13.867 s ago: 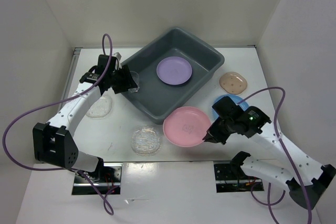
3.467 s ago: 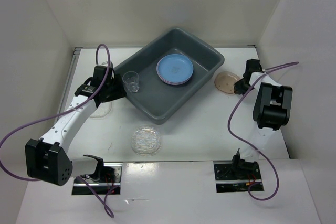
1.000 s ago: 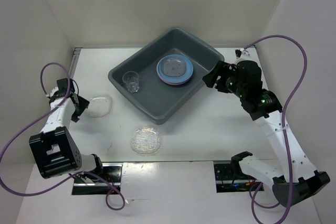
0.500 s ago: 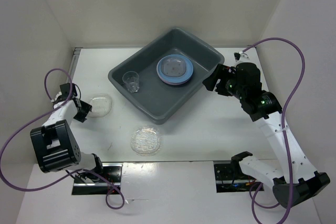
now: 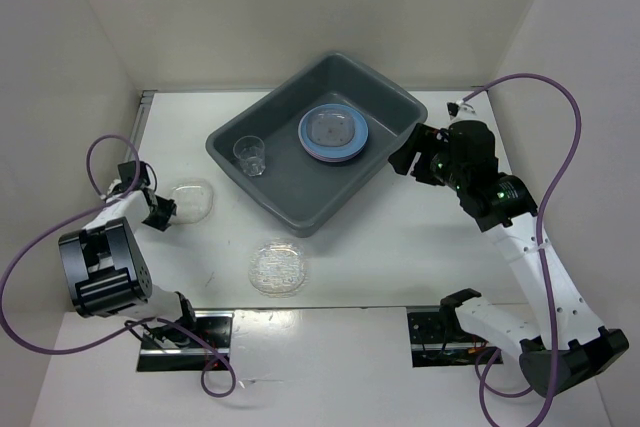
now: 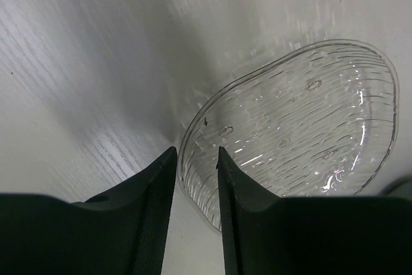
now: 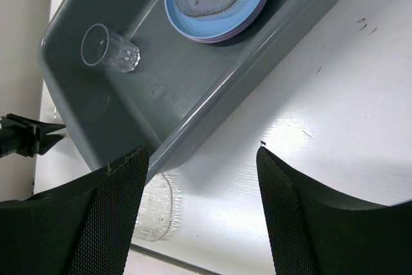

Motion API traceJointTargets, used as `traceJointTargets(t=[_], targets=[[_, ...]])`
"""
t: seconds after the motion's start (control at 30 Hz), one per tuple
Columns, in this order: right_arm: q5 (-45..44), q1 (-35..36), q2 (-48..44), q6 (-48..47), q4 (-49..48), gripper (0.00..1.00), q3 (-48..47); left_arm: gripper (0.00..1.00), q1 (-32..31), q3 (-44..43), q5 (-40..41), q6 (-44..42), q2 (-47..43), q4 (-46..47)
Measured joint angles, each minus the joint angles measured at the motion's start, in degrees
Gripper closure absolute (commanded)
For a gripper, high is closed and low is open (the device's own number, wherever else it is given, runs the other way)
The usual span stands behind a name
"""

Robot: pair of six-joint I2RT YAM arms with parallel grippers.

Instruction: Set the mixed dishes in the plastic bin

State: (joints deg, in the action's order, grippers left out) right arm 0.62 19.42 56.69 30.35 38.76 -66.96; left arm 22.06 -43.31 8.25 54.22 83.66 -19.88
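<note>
Top external view first: the plastic bin point(image 5: 296, 190) sits at an angle on the far middle of the bench point(image 5: 400, 247). Inside it, toward the far right, is a stack of plates with a blue plate point(image 5: 309, 139) on top, and a small tan dish point(image 5: 332, 129) resting on that. From the right wrist camera I can make out a lilac plate point(image 7: 222, 38) peeking out under the blue one. A small clear cup point(image 5: 249, 155) stands upright in the near-left part of the bin, well apart from the stack.

Two clear glass plates are out on the bench. One textured glass plate point(image 5: 191, 200) lies off the bin's left side, and the left gripper point(image 5: 160, 212) is low at its left edge. From the left wrist camera its jaws stand a narrow gap apart with the plate's rim between them. Whether they actually press on the glass I cannot tell.

The second glass plate point(image 5: 278, 265) lies nearer the front, with neither arm on it.

The right gripper point(image 5: 405, 159) hangs just beside the bin's right wall, its jaws spread wide with nothing between them.
</note>
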Motion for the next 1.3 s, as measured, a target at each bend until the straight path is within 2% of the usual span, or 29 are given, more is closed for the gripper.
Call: traceJointTargets(t=[0.03,0.07,0.2,0.33,0.5,0.7,0.8,0.93,1.1,1.3], targets=[[-0.15,0.0,0.0,0.02,0.09,0.27,0.0,0.63,0.0,0.0,-0.04,0.09,0.09,0.24],[-0.31,0.0,-0.02,0.02,0.11,0.27,0.0,0.72,0.0,0.02,-0.04,0.15,0.22,0.59],[-0.79,0.0,-0.04,0.04,0.2,0.27,0.0,0.95,-0.02,0.09,-0.09,0.46,0.57,1.14],[-0.96,0.0,-0.13,0.04,0.28,0.27,0.0,1.0,0.0,0.07,-0.2,0.68,0.63,1.9],[-1.07,0.0,-0.13,0.04,0.31,0.27,-0.13,1.0,-0.02,-2.69,2.64,1.53,0.61,-1.68],[-0.72,0.0,0.09,0.04,0.33,0.27,-0.55,1.0,0.22,-15.65,12.46,1.31,0.61,-9.2],[-0.26,0.0,0.26,0.04,0.28,0.27,-0.96,1.0,0.55,-22.84,13.53,-0.13,0.59,-10.03],[0.61,0.0,0.48,0.04,0.28,0.27,-1.09,1.0,0.81,-30.01,7.58,-3.37,0.57,-8.81],[1.88,0.0,1.09,0.59,0.28,0.27,-1.09,1.0,-2.16,-34.67,-6.03,-6.05,0.55,-5.27],[2.69,0.0,0.81,2.58,0.22,0.27,-1.07,1.0,-17.66,-35.19,-15.87,-5.62,2.08,0.44]])
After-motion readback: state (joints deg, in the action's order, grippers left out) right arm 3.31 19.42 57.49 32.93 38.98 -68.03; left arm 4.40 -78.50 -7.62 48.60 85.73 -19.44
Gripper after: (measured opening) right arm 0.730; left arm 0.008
